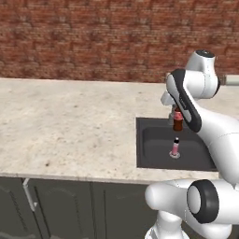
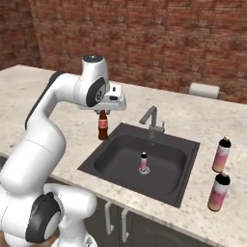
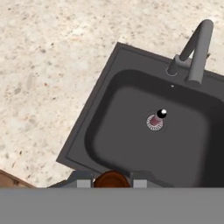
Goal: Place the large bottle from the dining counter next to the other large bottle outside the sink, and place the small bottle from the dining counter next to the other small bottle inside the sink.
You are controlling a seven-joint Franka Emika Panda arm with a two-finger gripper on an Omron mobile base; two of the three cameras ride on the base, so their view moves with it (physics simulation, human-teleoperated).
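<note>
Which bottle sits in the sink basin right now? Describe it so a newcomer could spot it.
Find the dark sink set in the beige counter. On its drain stands the other small bottle: tiny, pale, with a pink base and dark cap. The small bottle held above the sink's edge is dark brown-red instead.

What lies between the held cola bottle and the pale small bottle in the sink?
Nothing: in the hand view, bare dark basin floor of the sink separates the small bottle from the other small bottle.

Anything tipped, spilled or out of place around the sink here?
Nothing stands out. The small bottle hangs upright in the gripper, the pale bottle stands on the sink drain, and both tall bottles stand upright.
</note>
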